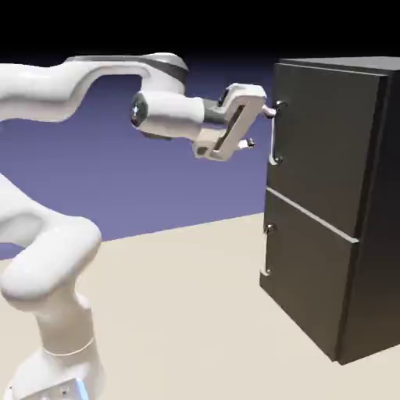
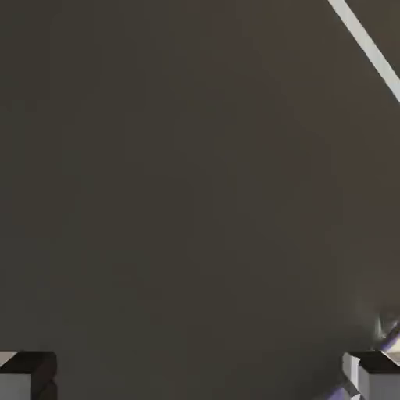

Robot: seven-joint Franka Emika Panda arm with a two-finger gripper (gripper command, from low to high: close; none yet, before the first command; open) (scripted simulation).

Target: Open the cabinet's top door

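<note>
Exterior view — fingers (image 1: 260,126) spread | beside top door (image 1: 328,141) handle (image 1: 275,133) — door shut

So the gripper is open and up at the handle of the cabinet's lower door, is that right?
Not the lower door. The exterior view shows the open gripper level with the long silver handle of the top door of the cabinet; the lower door sits well beneath it.

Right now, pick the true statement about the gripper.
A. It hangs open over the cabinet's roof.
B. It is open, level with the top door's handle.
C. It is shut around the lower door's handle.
B: the gripper has its fingers spread apart beside the long silver handle of the top door, which is closed.
</note>
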